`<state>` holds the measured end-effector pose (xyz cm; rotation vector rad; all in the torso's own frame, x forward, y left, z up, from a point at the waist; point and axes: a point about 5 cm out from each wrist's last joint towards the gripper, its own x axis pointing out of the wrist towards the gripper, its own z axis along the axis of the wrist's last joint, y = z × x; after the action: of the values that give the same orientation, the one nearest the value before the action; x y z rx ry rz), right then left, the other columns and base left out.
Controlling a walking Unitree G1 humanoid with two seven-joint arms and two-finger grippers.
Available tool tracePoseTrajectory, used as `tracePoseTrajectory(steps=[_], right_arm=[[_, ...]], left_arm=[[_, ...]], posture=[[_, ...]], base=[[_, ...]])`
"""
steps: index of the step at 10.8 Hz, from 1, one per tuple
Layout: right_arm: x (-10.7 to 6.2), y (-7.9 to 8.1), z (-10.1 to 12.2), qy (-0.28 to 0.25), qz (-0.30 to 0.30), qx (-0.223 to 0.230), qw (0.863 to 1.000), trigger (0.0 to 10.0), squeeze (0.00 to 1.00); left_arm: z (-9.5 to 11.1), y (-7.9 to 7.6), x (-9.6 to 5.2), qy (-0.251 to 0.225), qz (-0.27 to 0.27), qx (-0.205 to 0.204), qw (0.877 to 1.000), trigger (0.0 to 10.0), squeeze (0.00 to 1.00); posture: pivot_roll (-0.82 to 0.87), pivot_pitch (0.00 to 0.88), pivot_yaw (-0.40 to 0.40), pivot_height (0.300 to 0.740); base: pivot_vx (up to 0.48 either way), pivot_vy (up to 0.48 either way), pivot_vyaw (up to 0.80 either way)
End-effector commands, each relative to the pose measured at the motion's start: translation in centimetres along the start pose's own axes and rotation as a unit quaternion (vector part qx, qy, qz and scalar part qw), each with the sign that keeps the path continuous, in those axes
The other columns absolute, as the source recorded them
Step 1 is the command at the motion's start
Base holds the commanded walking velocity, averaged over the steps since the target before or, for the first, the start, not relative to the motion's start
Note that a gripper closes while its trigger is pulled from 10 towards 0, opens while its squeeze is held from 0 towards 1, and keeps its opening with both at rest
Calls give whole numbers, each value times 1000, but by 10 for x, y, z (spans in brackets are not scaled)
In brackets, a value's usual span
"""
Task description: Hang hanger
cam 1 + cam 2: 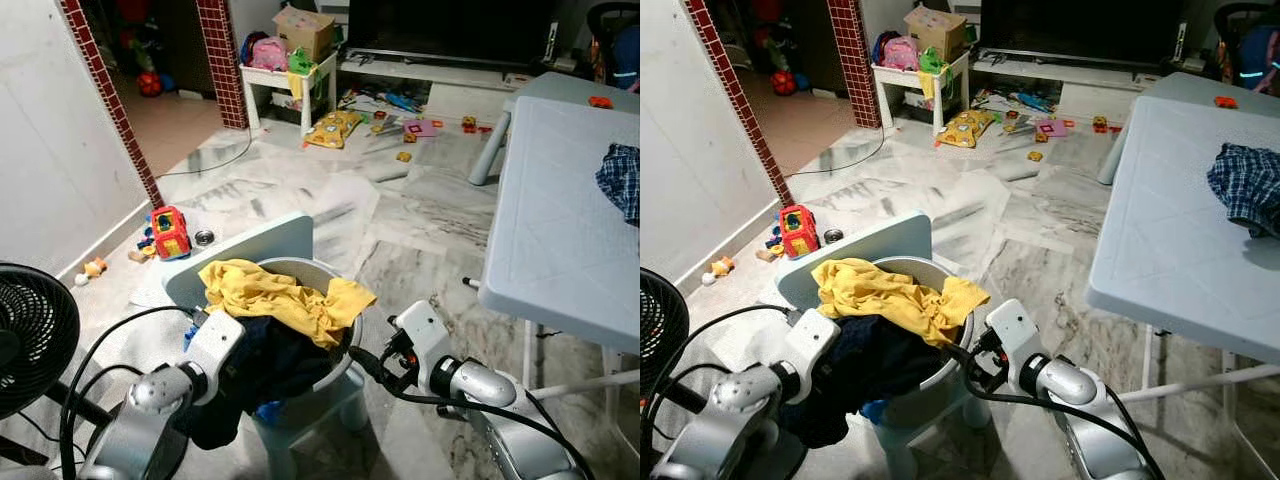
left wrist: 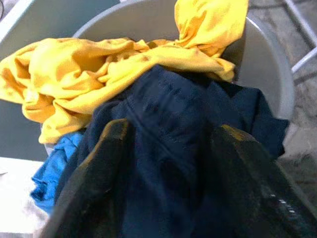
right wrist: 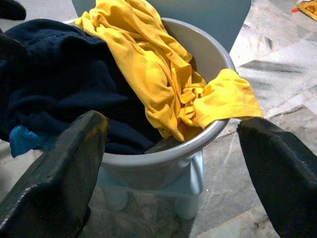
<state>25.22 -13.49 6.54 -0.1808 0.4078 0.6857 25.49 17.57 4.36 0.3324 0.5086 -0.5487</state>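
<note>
A grey basin point(image 1: 300, 266) stands on a pale blue chair point(image 1: 262, 243) just in front of me. Draped over its far rim is a yellow garment point(image 1: 272, 294); a dark navy garment point(image 1: 275, 362) spills over the near side, and a bit of blue cloth point(image 2: 52, 168) lies under it. My left gripper point(image 2: 171, 129) is open, its fingers pushed down on either side of a fold of the navy garment. To the right of the basin, my right gripper point(image 3: 171, 124) is open wide and faces the rim and the yellow cloth without touching them.
A pale plastic table point(image 1: 560, 210) with a plaid cloth point(image 1: 622, 178) stands close on my right. A black fan point(image 1: 30, 335) and its cables are at my left. A toy truck point(image 1: 170, 232) and scattered toys lie on the marble floor beyond.
</note>
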Motion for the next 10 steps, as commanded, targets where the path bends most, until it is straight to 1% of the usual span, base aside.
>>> tracePoseTrajectory(steps=[1, 4, 5, 8, 10], right_arm=[[0, 1, 5, -4, 2, -8, 1000, 10000, 0], [1, 0, 6, -5, -1, -10, 1000, 10000, 0], [2, 0, 7, -6, -1, -10, 1000, 10000, 0], [3, -1, 9, -8, 0, -13, 1000, 10000, 0], [4, 0, 9, -9, 0, -14, 1000, 10000, 0]], left_arm=[[1, 5, 0, 5, 3, 11, 1000, 10000, 1000], [6, 10, 12, 8, 3, 15, 1000, 10000, 1000], [7, 11, 16, 12, 0, 24, 1000, 10000, 1000], [9, 10, 27, 21, -19, 29, 999, 10000, 1000], [11, 9, 30, 22, -30, 37, 999, 10000, 1000]], posture=[[-175, 0, 56, 740], [-185, 0, 65, 740], [-186, 0, 65, 740], [-193, 0, 71, 740], [-195, 0, 74, 740]], base=[[0, 0, 0], [0, 0, 0], [0, 0, 0], [0, 0, 0], [0, 0, 0]])
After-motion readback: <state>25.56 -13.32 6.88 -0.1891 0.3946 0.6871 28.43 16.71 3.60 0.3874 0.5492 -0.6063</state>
